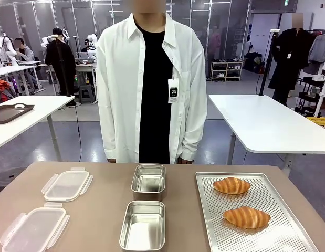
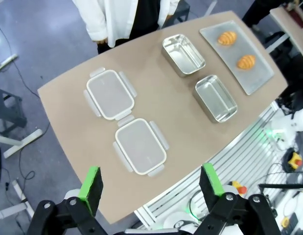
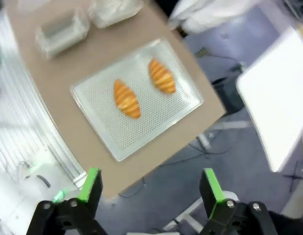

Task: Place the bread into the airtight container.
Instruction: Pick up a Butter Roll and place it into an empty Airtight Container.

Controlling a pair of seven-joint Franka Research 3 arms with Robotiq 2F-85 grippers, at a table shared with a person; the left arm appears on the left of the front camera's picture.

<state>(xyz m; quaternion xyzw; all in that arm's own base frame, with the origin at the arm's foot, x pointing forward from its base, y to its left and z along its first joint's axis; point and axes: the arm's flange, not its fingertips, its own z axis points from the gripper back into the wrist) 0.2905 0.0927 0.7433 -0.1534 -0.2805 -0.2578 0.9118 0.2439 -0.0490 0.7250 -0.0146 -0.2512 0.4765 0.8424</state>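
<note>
Shared table (image 1: 112, 184), person (image 1: 151, 79) standing at far side.
Person's hands are partly hidden behind the table edge; right wrist view is blurred. Perforated tray (image 1: 272, 191) on robot's right, near end cut off by frame, carries 2 breads, apart: far bread (image 1: 231, 185) & near bread (image 1: 247, 217). 2 steel containers in the middle, far container (image 1: 149, 180) & near container (image 1: 143, 226), both empty. 2 plastic lids at left: far lid (image 1: 67, 185), near lid (image 1: 33, 229) (cut off at bottom). Left gripper (image 2: 151, 178) & right gripper (image 3: 151, 181) hang high over the table, fingers wide apart, nothing held.

Golden, brown-striped bread (image 1: 231, 185) on silver perforated tray (image 1: 233, 237).
</note>
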